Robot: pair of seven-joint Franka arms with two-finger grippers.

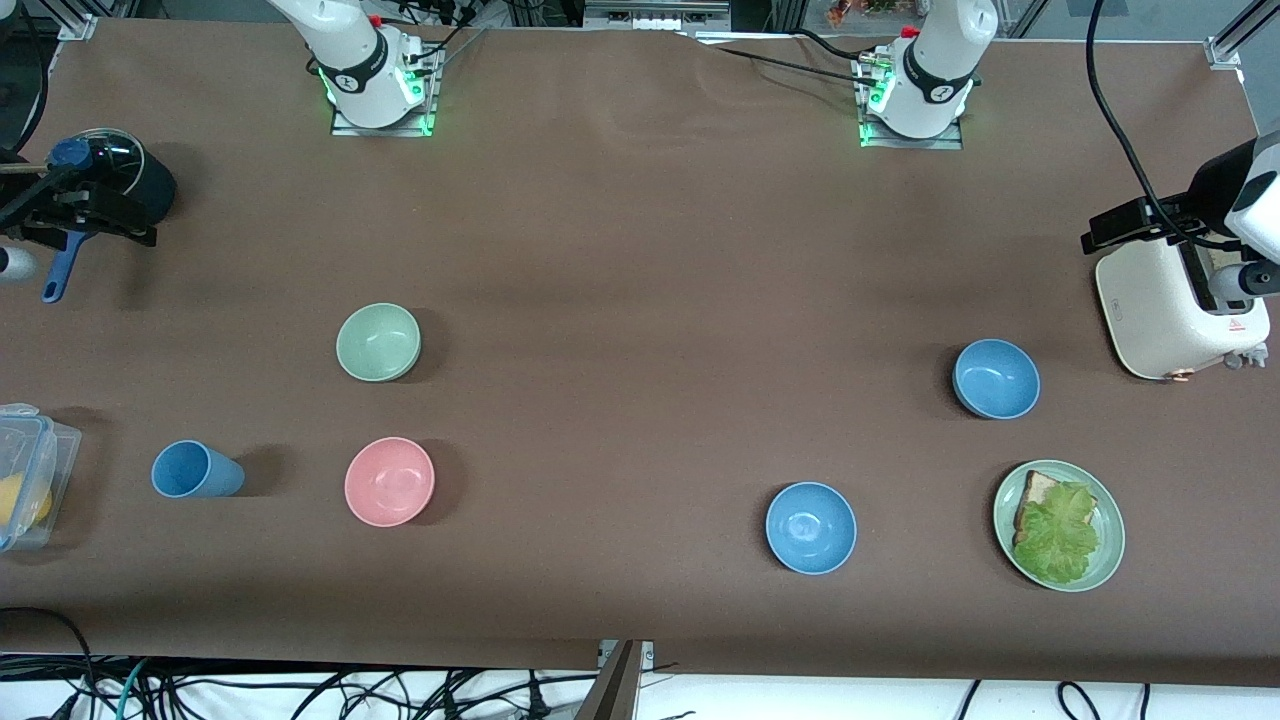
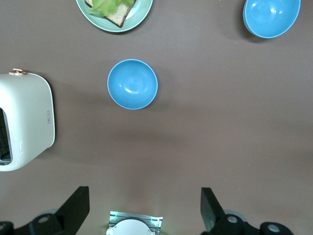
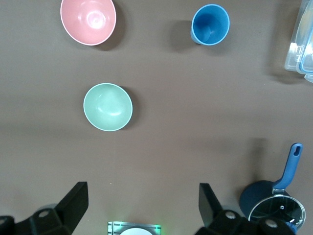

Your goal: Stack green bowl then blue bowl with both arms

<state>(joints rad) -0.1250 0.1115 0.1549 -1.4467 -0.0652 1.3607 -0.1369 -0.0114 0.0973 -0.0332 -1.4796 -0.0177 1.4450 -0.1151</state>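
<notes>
The green bowl (image 1: 378, 342) stands empty on the brown table toward the right arm's end; it also shows in the right wrist view (image 3: 107, 106). Two like blue bowls stand toward the left arm's end: one (image 1: 995, 378) beside the toaster, one (image 1: 811, 527) nearer the front camera. Both show in the left wrist view, the first (image 2: 132, 83) and the second (image 2: 272, 17). My right gripper (image 3: 142, 193) is open and empty, raised high over its end of the table (image 1: 80, 205). My left gripper (image 2: 144, 196) (image 1: 1140, 228) is open and empty, raised high by the toaster.
A pink bowl (image 1: 389, 481) and a blue cup (image 1: 195, 470) stand nearer the camera than the green bowl. A green plate (image 1: 1112, 520) holds bread and lettuce. A white toaster (image 1: 1160, 310), a dark lidded pot (image 1: 140, 180) and a clear container (image 1: 30, 480) sit at the table's ends.
</notes>
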